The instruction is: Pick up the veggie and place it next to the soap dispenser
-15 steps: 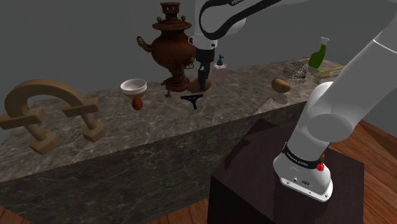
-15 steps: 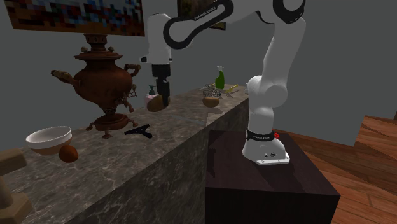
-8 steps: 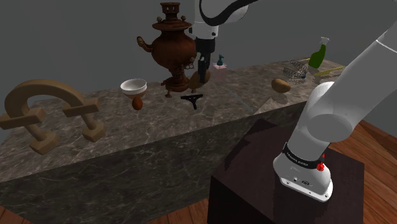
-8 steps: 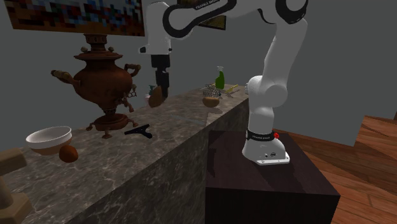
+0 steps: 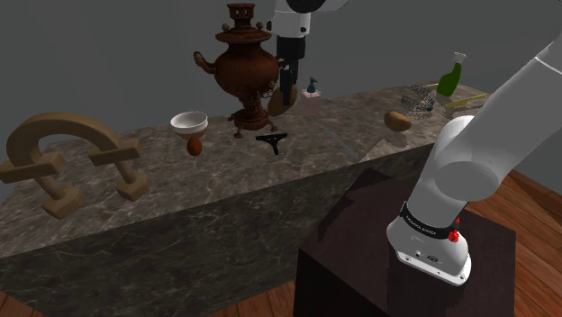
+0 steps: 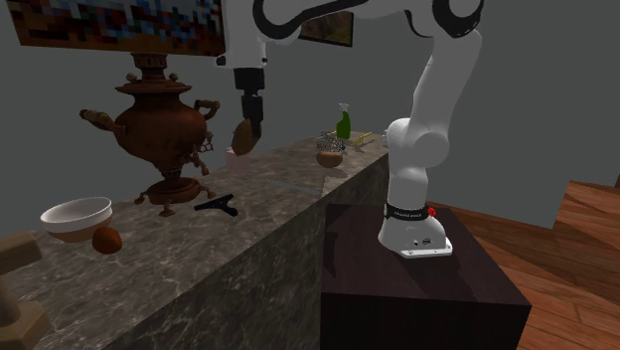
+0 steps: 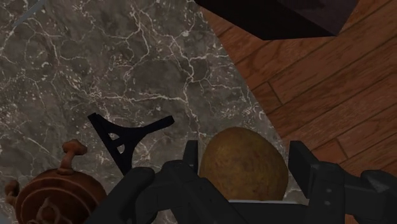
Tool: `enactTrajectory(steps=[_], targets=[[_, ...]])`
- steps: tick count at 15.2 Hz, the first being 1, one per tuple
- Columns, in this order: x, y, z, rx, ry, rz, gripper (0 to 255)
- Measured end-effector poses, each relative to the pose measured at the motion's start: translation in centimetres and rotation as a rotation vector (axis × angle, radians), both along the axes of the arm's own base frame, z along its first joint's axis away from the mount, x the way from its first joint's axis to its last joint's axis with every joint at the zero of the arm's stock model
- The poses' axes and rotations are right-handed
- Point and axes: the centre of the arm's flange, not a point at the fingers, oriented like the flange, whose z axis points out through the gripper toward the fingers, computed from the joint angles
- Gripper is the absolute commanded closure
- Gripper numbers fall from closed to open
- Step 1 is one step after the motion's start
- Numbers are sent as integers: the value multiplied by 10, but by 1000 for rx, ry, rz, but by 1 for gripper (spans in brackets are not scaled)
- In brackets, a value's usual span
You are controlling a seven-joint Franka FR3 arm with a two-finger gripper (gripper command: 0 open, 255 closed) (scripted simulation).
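The veggie is a round brown potato [image 7: 242, 164], clasped between my two black fingers [image 7: 303, 167]. My gripper [image 5: 285, 99] is shut on it and hangs above the marble counter [image 5: 297, 167], just in front of the copper samovar [image 5: 243, 67]. The potato [image 6: 241, 136] shows below the fingers in the second exterior view too. The small teal soap dispenser [image 5: 312, 87] on its pink base stands on the counter close behind the gripper; the potato hides part of it in the second exterior view.
A black bracket [image 7: 124, 137] lies on the counter in front of the gripper. A second potato [image 5: 397, 120], a wire basket [image 5: 417, 97] and a green bottle [image 5: 453, 74] stand toward the shoulder view's right. A white bowl [image 5: 190, 122], a brown ball [image 5: 194, 146] and a wooden arch [image 5: 67, 153] sit left.
My gripper has risen straight up from the counter with the potato clasped in it. Nothing else has moved.
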Motion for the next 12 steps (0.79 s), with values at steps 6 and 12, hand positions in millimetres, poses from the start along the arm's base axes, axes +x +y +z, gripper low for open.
enactTrajectory(steps=[6,12], targets=[[29,-57,6,1,0,-1,255],[68,-130,5,1,1,-1,255]])
